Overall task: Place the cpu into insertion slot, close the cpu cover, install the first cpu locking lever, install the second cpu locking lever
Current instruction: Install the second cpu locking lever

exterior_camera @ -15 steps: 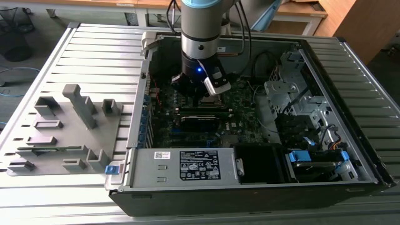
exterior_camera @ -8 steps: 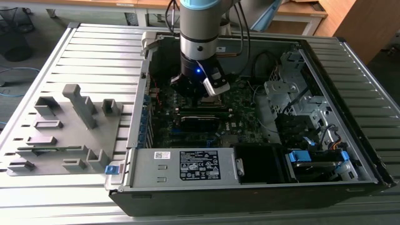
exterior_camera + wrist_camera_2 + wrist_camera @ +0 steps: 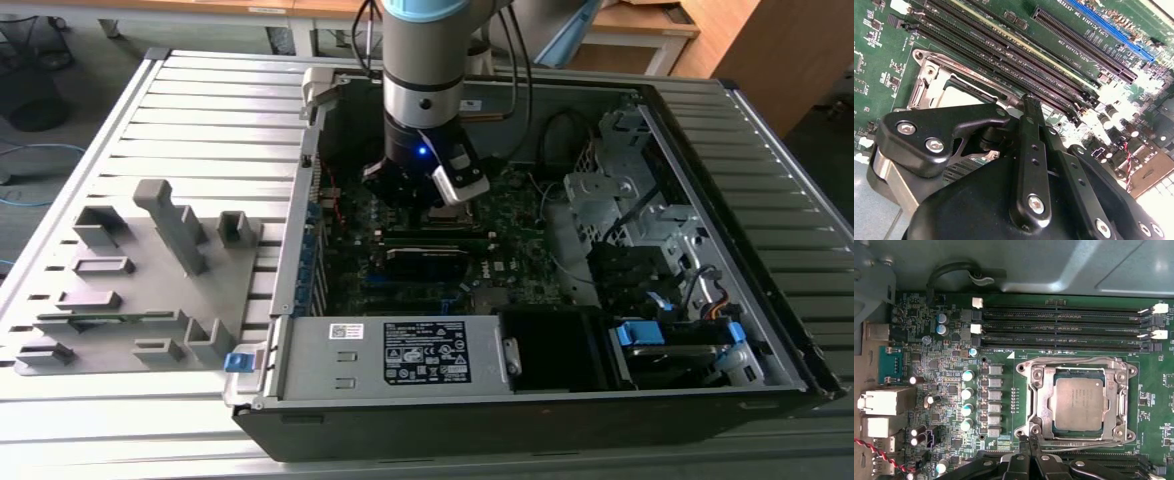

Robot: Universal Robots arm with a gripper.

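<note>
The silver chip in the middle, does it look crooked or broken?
No. In the first wrist view the cpu lies flat and square in the insertion slot, with the cpu cover down around it. Nothing looks bent or broken.

The exterior view looks down from high and well back onto an open black desktop computer case (image 3: 534,300) lying on a slatted grey metal table (image 3: 214,110), the arm reaching in from above. The first wrist view faces straight down, close over the green motherboard (image 3: 954,370), with the silver-framed square processor socket (image 3: 1079,400) near centre. The second wrist view looks obliquely across the same board, very near, past the black metal gripper (image 3: 1026,107). Both wrist views share the socket and the long black memory slots (image 3: 1064,330).
</note>
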